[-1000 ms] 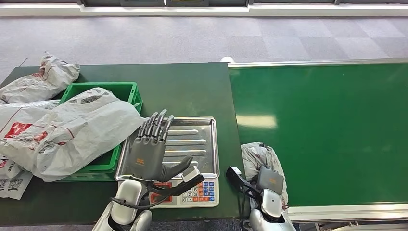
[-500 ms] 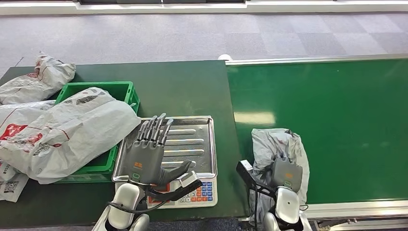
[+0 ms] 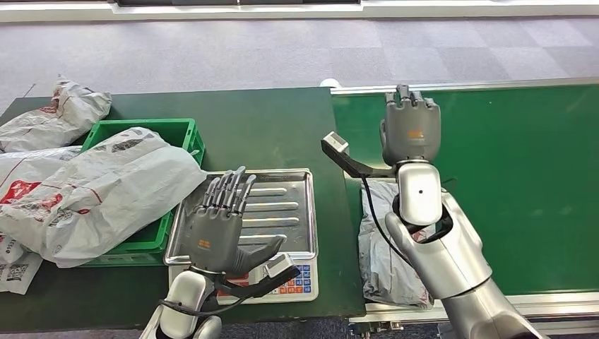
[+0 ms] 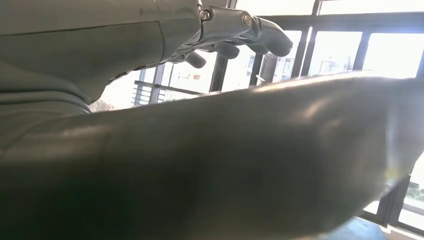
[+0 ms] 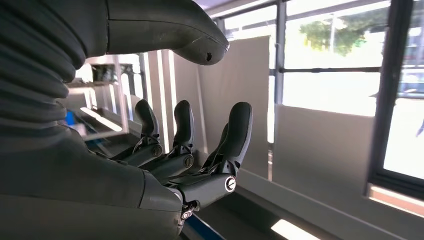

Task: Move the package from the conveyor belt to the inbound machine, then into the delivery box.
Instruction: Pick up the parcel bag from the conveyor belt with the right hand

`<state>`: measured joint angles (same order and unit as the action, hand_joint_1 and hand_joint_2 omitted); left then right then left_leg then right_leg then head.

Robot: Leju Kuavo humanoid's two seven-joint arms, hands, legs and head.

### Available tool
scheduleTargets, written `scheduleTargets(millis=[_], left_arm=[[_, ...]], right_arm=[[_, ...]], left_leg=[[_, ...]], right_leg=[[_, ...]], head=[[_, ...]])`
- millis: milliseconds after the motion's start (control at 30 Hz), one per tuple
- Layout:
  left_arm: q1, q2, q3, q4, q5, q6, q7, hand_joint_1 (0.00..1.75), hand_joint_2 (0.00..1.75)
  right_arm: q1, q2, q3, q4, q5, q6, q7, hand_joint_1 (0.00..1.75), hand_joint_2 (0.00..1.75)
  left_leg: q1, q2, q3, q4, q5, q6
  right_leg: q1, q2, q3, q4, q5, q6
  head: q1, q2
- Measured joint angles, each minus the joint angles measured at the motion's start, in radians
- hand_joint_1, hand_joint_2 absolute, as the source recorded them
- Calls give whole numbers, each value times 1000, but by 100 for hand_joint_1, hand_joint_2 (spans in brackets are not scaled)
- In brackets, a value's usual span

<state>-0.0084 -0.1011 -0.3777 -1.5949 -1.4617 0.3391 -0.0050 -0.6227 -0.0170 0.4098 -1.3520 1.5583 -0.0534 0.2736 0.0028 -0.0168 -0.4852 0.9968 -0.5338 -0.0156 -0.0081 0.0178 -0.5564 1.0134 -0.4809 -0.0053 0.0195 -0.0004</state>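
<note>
the package [image 3: 385, 247] lies on the conveyor belt [image 3: 508, 183] at its near left corner, just beside the scale [image 3: 272, 233], a crumpled grey plastic mailer lying flat, with the right arm partly across it. the right hand [image 3: 410, 127] is lifted above the belt, beyond the package, holding nothing; the right wrist view shows its fingers [image 5: 235, 135] apart and loosely curved round bare air. the left hand [image 3: 222, 226] hangs over the near edge of the scale's steel tray [image 3: 300, 183], fingers straight and spread, empty too.

as for how that package will behave: it looks light and soft, the film loose and probably slick, so it should sag and fold rather than keep its shape. a pinch on a flat patch may just slide off. the better bet looks like the bunched, wrinkled folds along its edge nearest the scale, gathering a good fistful of film. the trip to the tray is short, but a limp bag could drag or snag on the tray rim.

on the far side of the scale from the belt, a green crate [image 3: 152, 134] already carries a big grey bag [image 3: 106, 187].
</note>
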Motion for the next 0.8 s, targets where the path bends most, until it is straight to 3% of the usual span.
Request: scheduleTargets(millis=[100, 133, 233, 267, 433, 533, 633, 800], left_arm=[[-5, 1, 5, 0, 14, 4, 0, 0, 0], [-7, 1, 6, 1, 19, 6, 1, 0, 0], [-10, 4, 10, 2, 30, 11, 3, 0, 0], [-10, 6, 12, 2, 33, 11, 6, 0, 0], [-2, 18, 23, -9, 41, 8, 24, 0, 0], [12, 28, 34, -22, 39, 10, 27, 0, 0], [27, 40, 41, -24, 39, 18, 21, 0, 0], [47, 59, 53, -25, 47, 38, 18, 0, 0]], right_arm=[[-72, 20, 35, 68, -56, 39, -69, 175, 175], [-87, 29, 46, 101, -76, 41, -83, 146, 175], [-109, 48, 79, 209, -125, 22, -98, 17, 175], [-111, 52, 86, 251, -142, 19, -100, 2, 175], [-51, 56, 94, 472, -228, -20, -89, 0, 175], [48, 16, 91, 533, -218, -16, -37, 0, 175], [208, -63, 59, 473, -160, 18, 37, 0, 175], [494, -196, -75, 190, -93, 92, 83, 0, 175]], left_leg=[[0, 0, 0, 0, 0, -1], [1, 0, 0, 0, 1, -1], [1, -2, 0, 0, 1, -1], [1, -2, 0, 0, 2, -1], [0, -5, -1, 0, 2, -1], [0, -7, -1, 0, 1, 0], [-1, -13, -4, 1, 1, 1], [-1, -12, -8, 0, -2, 3]], right_leg=[[0, 0, 0, 0, 0, 0], [1, 0, 0, 0, 0, 0], [1, -2, 0, 0, 0, 0], [1, -2, 0, 0, 0, 0], [1, -5, 0, 0, 0, 0], [1, -7, 0, -1, 0, 0], [1, -13, -1, -2, -1, 1], [0, -13, -3, -2, -3, 2]], head=[[0, 0], [0, 0], [0, 0], [0, 0], [0, 0], [0, 0], [0, 0], [0, 0]])
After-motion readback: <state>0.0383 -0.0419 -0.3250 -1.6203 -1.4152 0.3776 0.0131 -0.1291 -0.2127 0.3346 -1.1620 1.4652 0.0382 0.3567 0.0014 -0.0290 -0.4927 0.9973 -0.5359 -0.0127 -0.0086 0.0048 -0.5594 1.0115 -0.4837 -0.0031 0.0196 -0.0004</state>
